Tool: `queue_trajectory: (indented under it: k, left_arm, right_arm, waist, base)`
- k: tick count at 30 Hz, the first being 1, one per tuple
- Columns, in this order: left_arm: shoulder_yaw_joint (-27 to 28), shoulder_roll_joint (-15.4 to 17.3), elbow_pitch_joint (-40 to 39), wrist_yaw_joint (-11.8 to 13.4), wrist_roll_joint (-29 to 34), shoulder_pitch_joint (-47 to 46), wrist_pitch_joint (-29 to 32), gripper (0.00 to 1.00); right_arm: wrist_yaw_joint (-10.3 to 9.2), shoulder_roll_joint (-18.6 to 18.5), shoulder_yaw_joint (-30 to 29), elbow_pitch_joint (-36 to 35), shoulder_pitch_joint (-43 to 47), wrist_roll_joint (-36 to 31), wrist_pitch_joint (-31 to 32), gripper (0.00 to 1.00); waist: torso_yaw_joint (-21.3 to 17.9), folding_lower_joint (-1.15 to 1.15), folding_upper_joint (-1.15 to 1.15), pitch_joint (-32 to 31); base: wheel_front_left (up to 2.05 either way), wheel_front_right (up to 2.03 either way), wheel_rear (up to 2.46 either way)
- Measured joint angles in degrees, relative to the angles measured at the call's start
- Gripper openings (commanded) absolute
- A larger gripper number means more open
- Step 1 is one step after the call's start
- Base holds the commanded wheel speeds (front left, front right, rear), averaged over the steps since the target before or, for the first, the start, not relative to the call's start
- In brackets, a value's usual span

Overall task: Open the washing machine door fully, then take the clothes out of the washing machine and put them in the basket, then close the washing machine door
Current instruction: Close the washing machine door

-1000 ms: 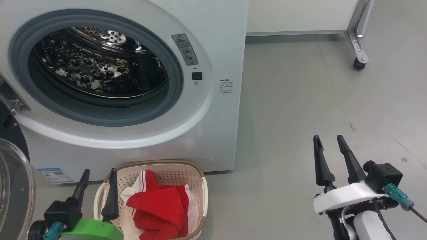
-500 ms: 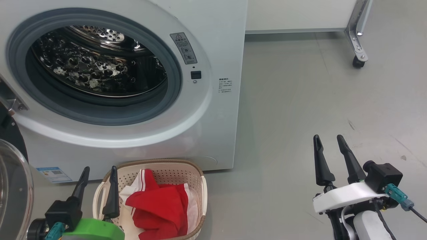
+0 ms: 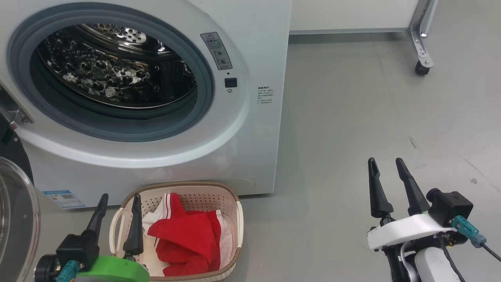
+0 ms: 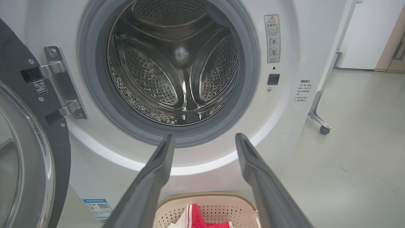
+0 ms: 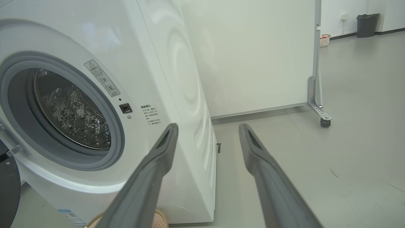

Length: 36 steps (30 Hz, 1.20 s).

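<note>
Black-rimmed round glass door [image 3: 13, 219] stands open just left of the left claw [image 3: 121, 196] — splayed wide, empty, the nearer arm.

Glossy white washing machine [image 3: 260, 156], shiny perforated steel drum [image 3: 109, 74]; basket [image 3: 239, 219] matt cream plastic; clothes [image 3: 188, 243] soft red cloth.

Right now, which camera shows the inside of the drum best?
The left wrist view: it looks straight into the drum, showing its back wall, paddles and bottom. The head view looks in steeply from above, and the gasket hides the drum's near bottom. The right wrist view catches it obliquely from the side.
</note>
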Motion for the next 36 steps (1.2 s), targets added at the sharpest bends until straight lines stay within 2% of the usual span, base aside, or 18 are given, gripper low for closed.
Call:
queue_trajectory:
  k: [36]
  left_arm:
    - [-1.0,0.0,-2.0,1.4,1.6,0.0,0.0,1.00]
  right_arm:
    - [0.00,0.1,-0.1,0.0,0.0,0.0,0.0,1.00]
  waist:
    - [0.3,0.00,0.00,0.7]
  base:
    - [-1.07,1.07,0.00]
